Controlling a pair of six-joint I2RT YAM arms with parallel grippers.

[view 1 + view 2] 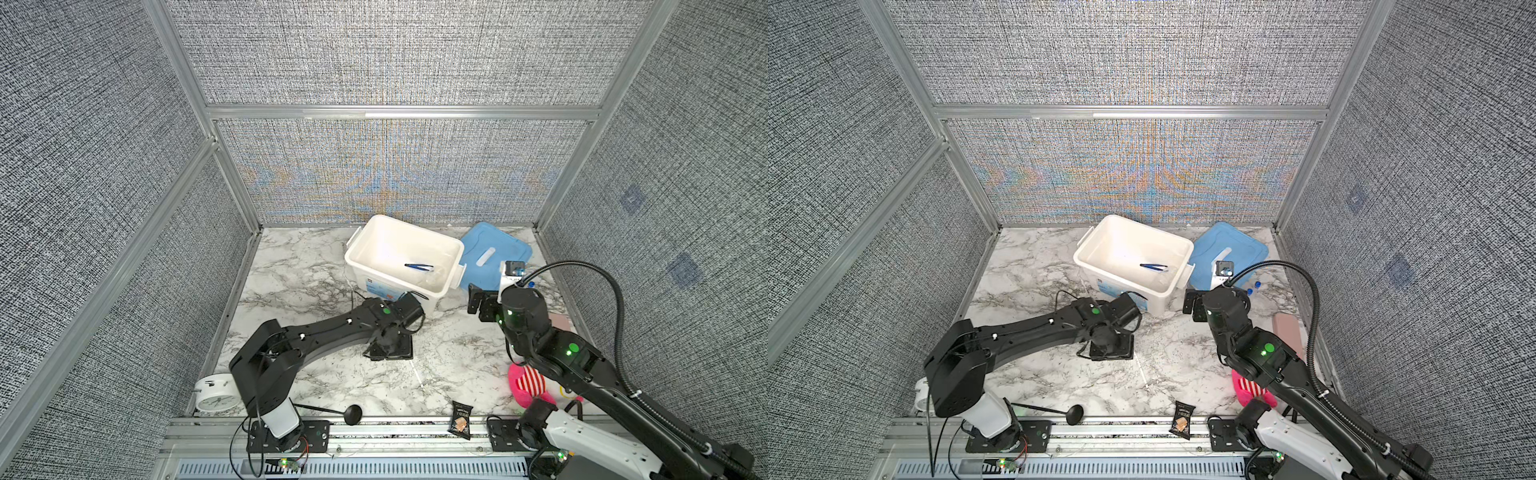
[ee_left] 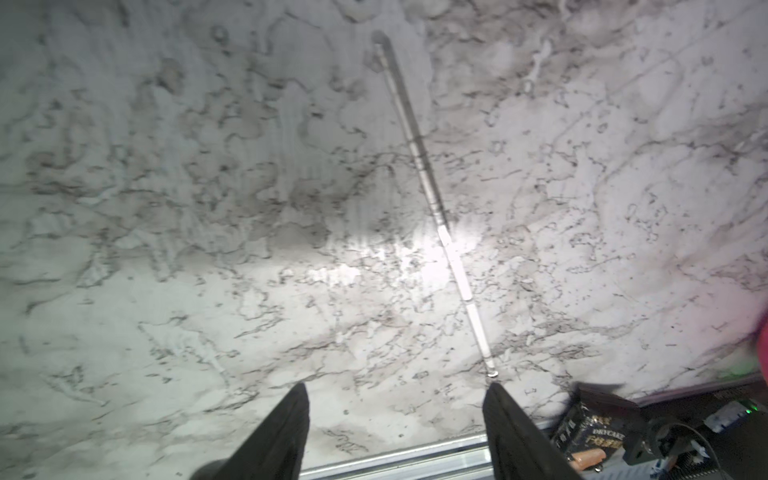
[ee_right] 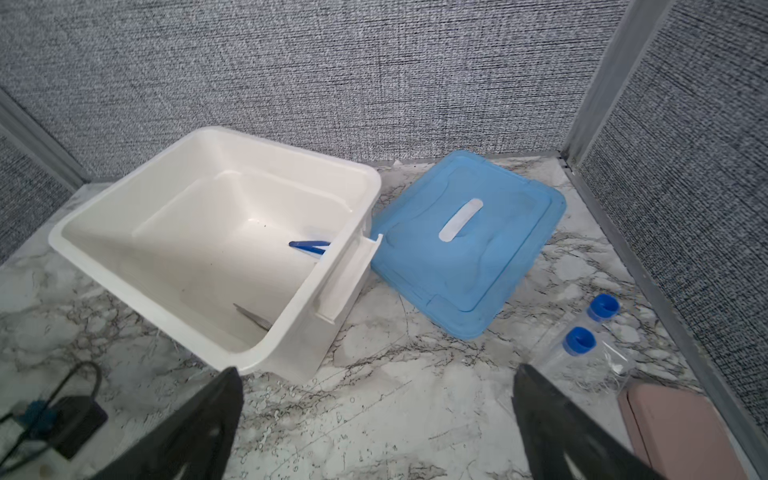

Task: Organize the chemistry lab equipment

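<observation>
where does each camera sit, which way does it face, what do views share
top views: high over the near edge, looking down toward the back wall; left arm and right arm show.
left wrist: on that arm, facing down at the table and white stick; the open left gripper shows.
right wrist: on its arm, looking toward the white bin, blue lid, two blue-capped tubes; the open right gripper shows.
shared: the blue tweezers in the bin, in the right wrist and both top views.
</observation>
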